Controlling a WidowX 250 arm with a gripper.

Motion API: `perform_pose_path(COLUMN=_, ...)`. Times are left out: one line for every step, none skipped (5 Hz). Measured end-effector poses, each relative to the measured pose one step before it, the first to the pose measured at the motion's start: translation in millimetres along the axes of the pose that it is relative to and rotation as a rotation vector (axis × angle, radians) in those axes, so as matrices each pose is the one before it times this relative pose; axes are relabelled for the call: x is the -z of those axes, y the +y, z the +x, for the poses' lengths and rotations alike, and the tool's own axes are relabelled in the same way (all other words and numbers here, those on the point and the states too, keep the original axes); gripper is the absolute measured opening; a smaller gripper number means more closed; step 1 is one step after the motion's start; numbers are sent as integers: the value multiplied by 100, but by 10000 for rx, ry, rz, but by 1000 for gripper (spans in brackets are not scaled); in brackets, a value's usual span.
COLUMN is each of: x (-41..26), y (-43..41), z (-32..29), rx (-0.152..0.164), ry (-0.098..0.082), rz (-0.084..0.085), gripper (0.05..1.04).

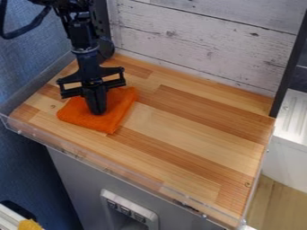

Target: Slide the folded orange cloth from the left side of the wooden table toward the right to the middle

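The black gripper hangs straight down at the left part of the wooden table, with its tips at the middle of a folded orange cloth. The cloth lies flat on the wood, roughly square, one side facing the front edge. The gripper's two fingers stand close together over the cloth and hide part of it. Whether any fabric is pinched between them is hidden.
The wooden tabletop stretches right of the cloth, with a low clear rim along its front. Whitewashed boards stand behind it. A dark post rises at the right back corner, beside a white surface.
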State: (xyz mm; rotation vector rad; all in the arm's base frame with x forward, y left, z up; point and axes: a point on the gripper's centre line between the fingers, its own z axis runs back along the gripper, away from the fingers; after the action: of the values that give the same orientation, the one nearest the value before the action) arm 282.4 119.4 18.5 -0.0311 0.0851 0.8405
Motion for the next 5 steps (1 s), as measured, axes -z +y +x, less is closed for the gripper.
perform_pose_path(x=398, y=-647, z=385, rx=54, ry=-177, rz=-420, gripper=59)
perform_pose_path(x=588, y=-481, z=-424, rx=701, ry=-64, rz=-269, gripper=59)
perform_pose_path(x=198, y=-1084, z=-1171, rx=1185, ry=-239, rz=-162, gripper=59)
perform_pose_path(x=272, y=-2181, z=-1585, rx=1508, ry=-272, rz=-33, gripper=59)
perform_pose_path(x=138, y=-1808, z=-1091, rx=1375, ry=-254, rz=198, gripper=59)
